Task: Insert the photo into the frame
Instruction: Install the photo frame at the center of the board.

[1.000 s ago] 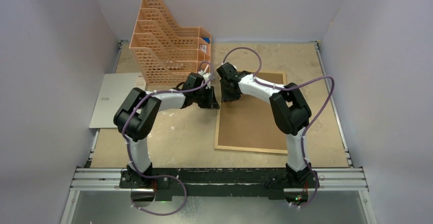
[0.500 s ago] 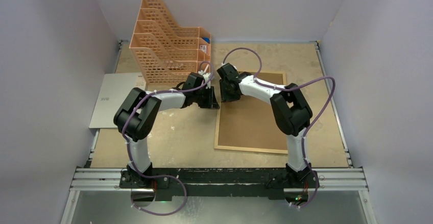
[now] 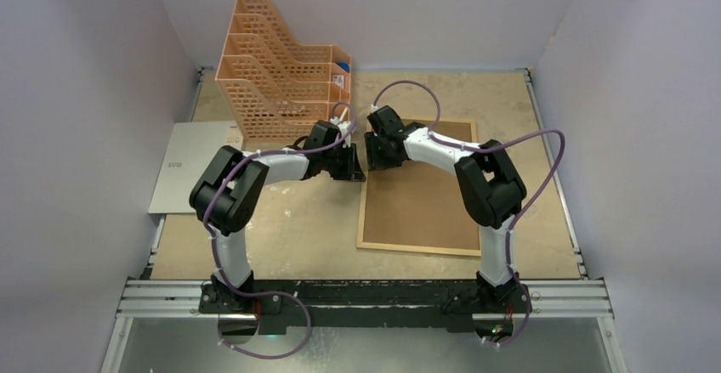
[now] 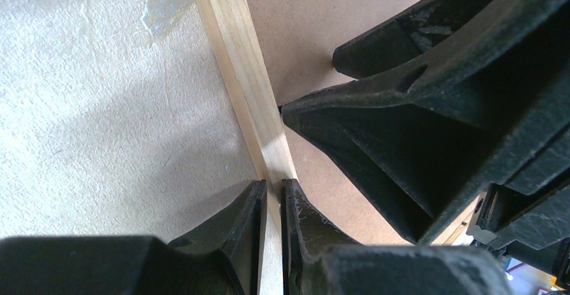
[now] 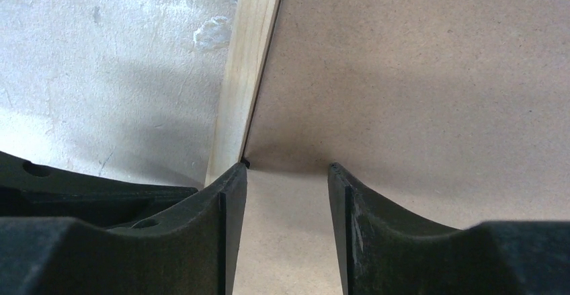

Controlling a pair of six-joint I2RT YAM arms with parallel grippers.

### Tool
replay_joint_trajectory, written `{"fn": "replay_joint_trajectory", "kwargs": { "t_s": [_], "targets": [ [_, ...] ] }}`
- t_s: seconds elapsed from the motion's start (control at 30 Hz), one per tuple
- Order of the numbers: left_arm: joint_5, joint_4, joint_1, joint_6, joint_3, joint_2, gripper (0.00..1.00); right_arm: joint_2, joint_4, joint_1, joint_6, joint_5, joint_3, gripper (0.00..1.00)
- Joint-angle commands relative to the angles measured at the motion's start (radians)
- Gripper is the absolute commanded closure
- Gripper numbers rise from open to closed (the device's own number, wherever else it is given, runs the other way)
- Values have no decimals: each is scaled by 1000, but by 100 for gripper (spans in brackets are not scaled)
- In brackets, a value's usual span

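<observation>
Left fingers [image 4: 242,234] pinch the frame [image 4: 234,60] by its left rail, running near-to-far; right fingers [image 5: 228,234], parted, hover just inside it.

Left gripper [image 4: 272,193] pinched, right gripper [image 5: 286,177] (alongside) parted

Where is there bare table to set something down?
Free: table between left arm and the frame; strip right of the frame; far right corner. Crowded: frame's far left corner, left gripper and right gripper beside the orange organizer.
</observation>
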Motion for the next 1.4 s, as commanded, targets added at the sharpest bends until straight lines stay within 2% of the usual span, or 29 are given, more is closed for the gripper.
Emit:
{"fn": "replay_joint_trajectory", "kwargs": {
  "t_s": [0.0, 0.17, 0.47, 1.0, 1.17, 1.27, 1.37],
  "targets": [
    [-104, -100, 19, 41, -15, 62, 85, 158, -106, -3, -2, -103, -98, 49],
    [-97, -96, 19, 47, -19, 62, 86, 191, -106, -3, -13, -54, -89, 50],
    [-96, -99, 19, 56, -26, 60, 87, 309, -201, -2, 24, -6, -23, 53],
    [-114, -127, 20, 89, -15, 46, 87, 422, -308, 31, 53, 60, 71, 49],
    [-152, -134, 20, 99, -19, 31, 87, 457, -331, 57, 62, 112, 84, 53],
    [-150, -131, 20, 101, -21, 20, 87, 429, -315, 56, 71, 126, 70, 55],
    [-127, -124, 20, 100, -25, 5, 87, 322, -269, 56, 89, 110, 35, 51]
  ]
}}
